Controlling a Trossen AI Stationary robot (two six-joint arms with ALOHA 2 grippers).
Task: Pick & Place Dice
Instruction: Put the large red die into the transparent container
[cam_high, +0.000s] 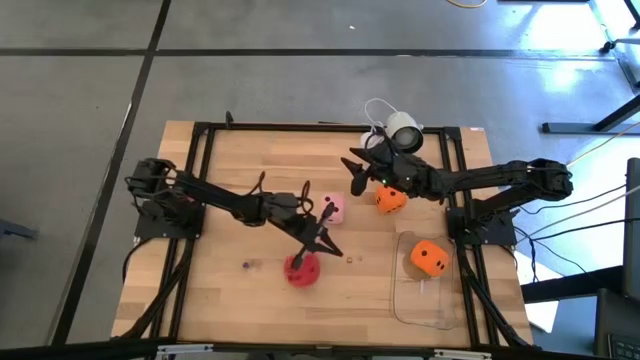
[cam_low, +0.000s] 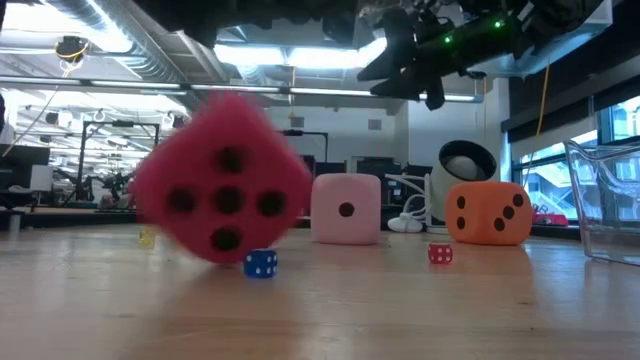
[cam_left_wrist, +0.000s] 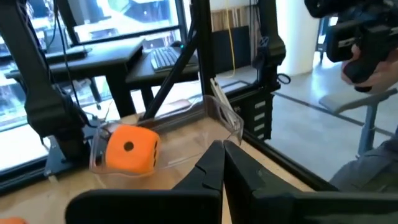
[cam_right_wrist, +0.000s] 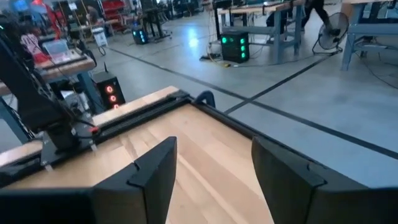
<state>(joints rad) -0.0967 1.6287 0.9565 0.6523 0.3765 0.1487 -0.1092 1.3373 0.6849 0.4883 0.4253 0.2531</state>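
A red die (cam_high: 302, 269) sits near the table's middle front, beside and below my left gripper (cam_high: 330, 243). In the low view the red die (cam_low: 222, 192) is tilted on a corner and blurred. My left gripper (cam_left_wrist: 222, 163) is shut with nothing between its fingers. A pale pink die (cam_high: 333, 208) stands on the table behind it. One orange die (cam_high: 389, 199) rests under my right arm. Another orange die (cam_high: 429, 257) lies in the clear container (cam_high: 405, 300). My right gripper (cam_high: 356, 170) hangs open above the far middle of the table, holding nothing (cam_right_wrist: 214, 155).
A white round lamp (cam_high: 403, 130) stands at the far edge by my right gripper. Small dice lie on the wood: blue (cam_low: 260, 263), red (cam_low: 440, 254), yellow (cam_low: 147, 237). A black frame (cam_high: 200, 130) borders the table. The near left holds bare wood (cam_high: 230, 300).
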